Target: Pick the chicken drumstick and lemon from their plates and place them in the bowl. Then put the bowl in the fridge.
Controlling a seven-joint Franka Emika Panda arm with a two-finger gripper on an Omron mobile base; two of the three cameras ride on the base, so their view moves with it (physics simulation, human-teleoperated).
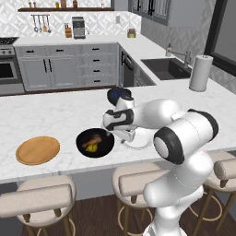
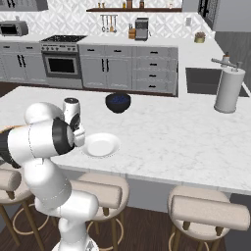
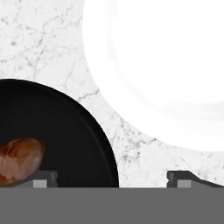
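Jaws are spread as wide as they go right now, nothing between them. My gripper (image 3: 112, 179) hangs over the marble counter (image 1: 55, 115), straddling the right rim of the black bowl (image 3: 65, 131), with the white plate (image 3: 166, 74) just beside it. From the hand view one fingertip (image 3: 43, 178) sits over the bowl's inside and the other over bare marble.

So where's the food? Chicken drumstick (image 1: 93, 139) is lying in the black bowl, and the lemon (image 1: 91, 148) is right there touching it, on the side toward the stools (image 1: 39, 196). Tan wooden plate (image 1: 38, 150) sits well off to the left of the bowl, bare on top. White plate looks bare too in the right base view.

Small dark blue bowl (image 2: 117, 102) is further back on the counter, apart from everything. Paper towel roll (image 1: 200, 73) stands by the sink (image 1: 168, 68).
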